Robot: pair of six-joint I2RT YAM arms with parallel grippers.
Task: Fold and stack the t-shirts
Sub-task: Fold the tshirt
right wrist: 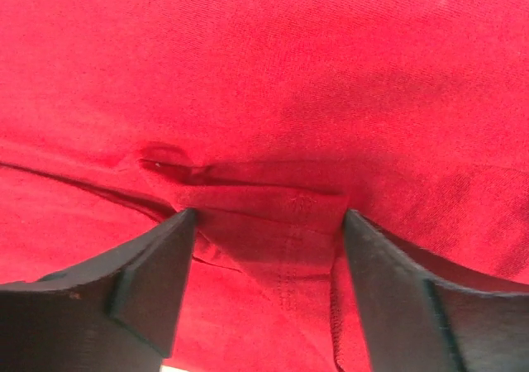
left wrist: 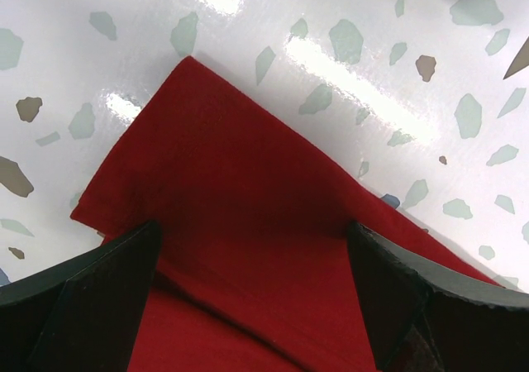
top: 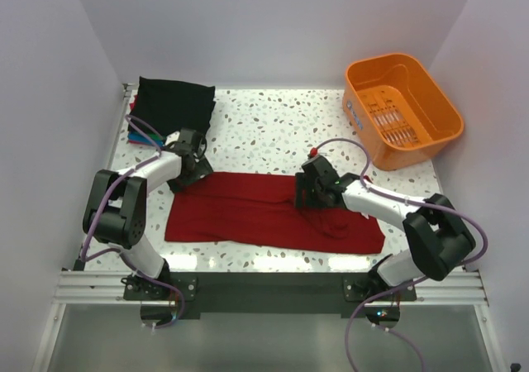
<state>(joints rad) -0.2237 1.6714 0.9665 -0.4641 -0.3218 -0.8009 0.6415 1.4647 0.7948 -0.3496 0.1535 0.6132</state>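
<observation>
1. Straddling the upper-left corner of the dark red t-shirt (left wrist: 231, 165), the left gripper (left wrist: 252, 240) has its jaws spread wide. A shallow close could catch only the top layer, and the fold would peel apart.
2. The right gripper (right wrist: 269, 223), also open, sits over a puckered seam. Pinching there may bunch the cloth rather than lift a clean edge.
3. The shirt lies as a long band across the middle of the top view, so uneven lifts would skew the fold.
4. The folded stack (top: 173, 103), black on top, sits upper left near the left arm, and a careless swing could knock it.
</observation>
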